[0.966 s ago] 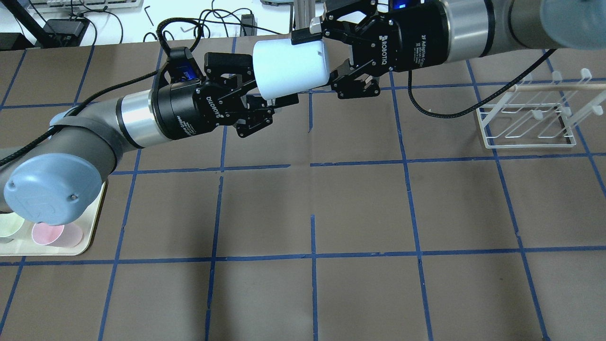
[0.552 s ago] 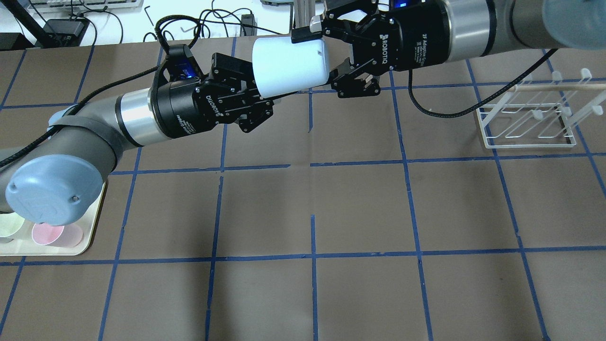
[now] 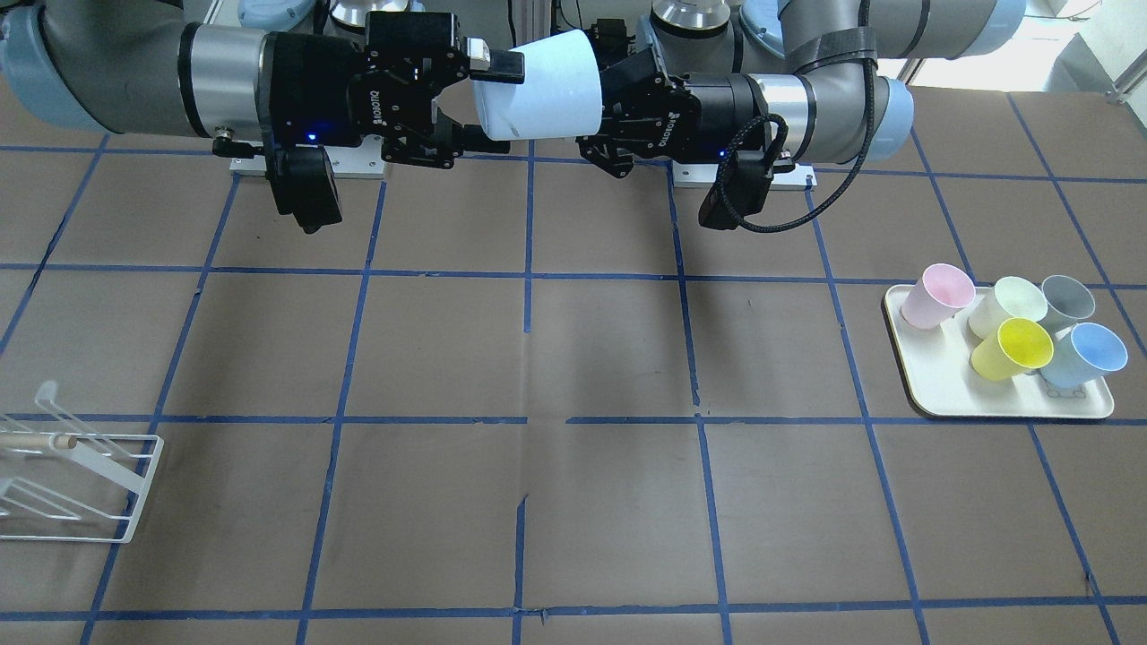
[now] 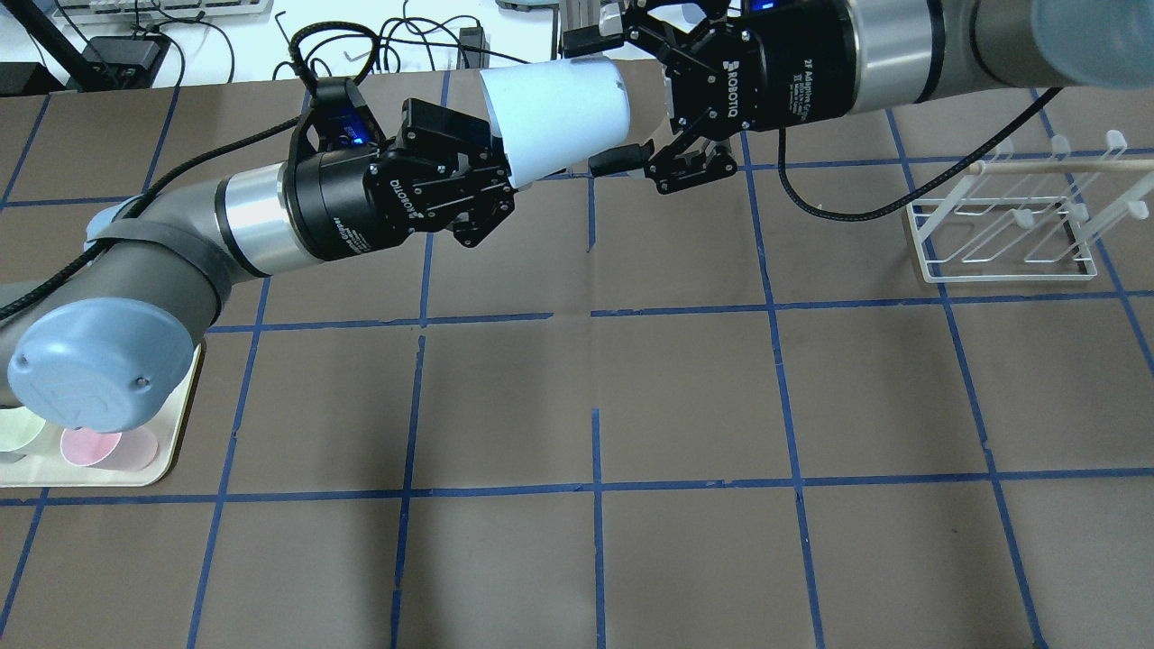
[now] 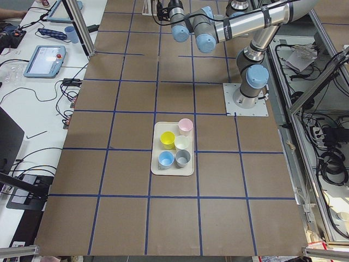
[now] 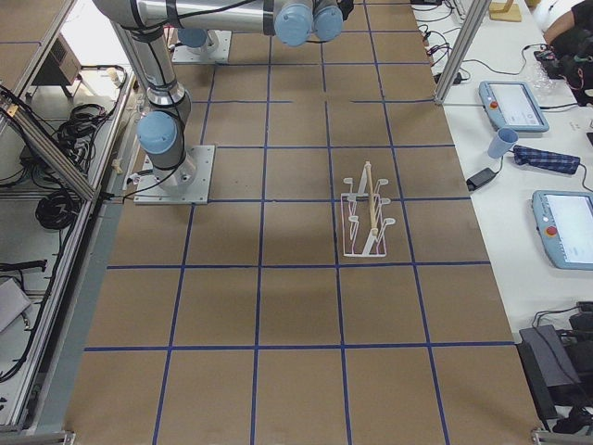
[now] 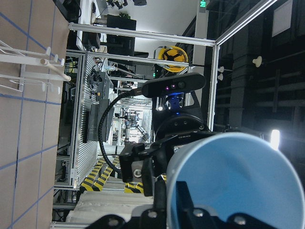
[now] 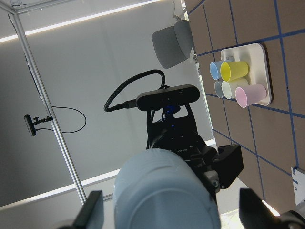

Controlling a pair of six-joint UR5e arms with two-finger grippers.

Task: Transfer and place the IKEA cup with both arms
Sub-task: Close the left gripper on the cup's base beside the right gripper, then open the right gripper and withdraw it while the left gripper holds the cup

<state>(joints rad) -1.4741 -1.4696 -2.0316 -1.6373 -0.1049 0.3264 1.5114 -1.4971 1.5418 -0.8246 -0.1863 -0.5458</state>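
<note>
Desk (image 4: 685, 388): brown top gridded with blue tape.

Left arm (image 4: 162, 261) and right arm (image 4: 947, 36) reach in from opposite sides. Their wrists face each other above the middle of the desk. That puts both in reach of one object, as a mid-air hand-over needs.

White wire rack (image 4: 1001, 243) sits on the robot's right.

Cream tray (image 3: 932, 394) sits on its left, well apart from the rack. Each arm has one station on its own side.

IKEA cup (image 4: 559, 113): off the desk, lying sideways between the two wrists, mouth toward the left arm and base toward the right.

Left tool (image 4: 505, 176): closed on the cup's rim. The left wrist view shows one finger (image 7: 183, 205) inside the mouth. It alone carries the cup.

Right tool (image 4: 602, 101): spread wide, fingers either side of the base with a gap showing in the right wrist view. It grips nothing.

Judgement: this is the exchange point. The direction of transfer is from the right arm to the left.

Tray cups: pink, pale green, grey, yellow and a blue twin (image 3: 1089, 354), all mouth up.
</note>
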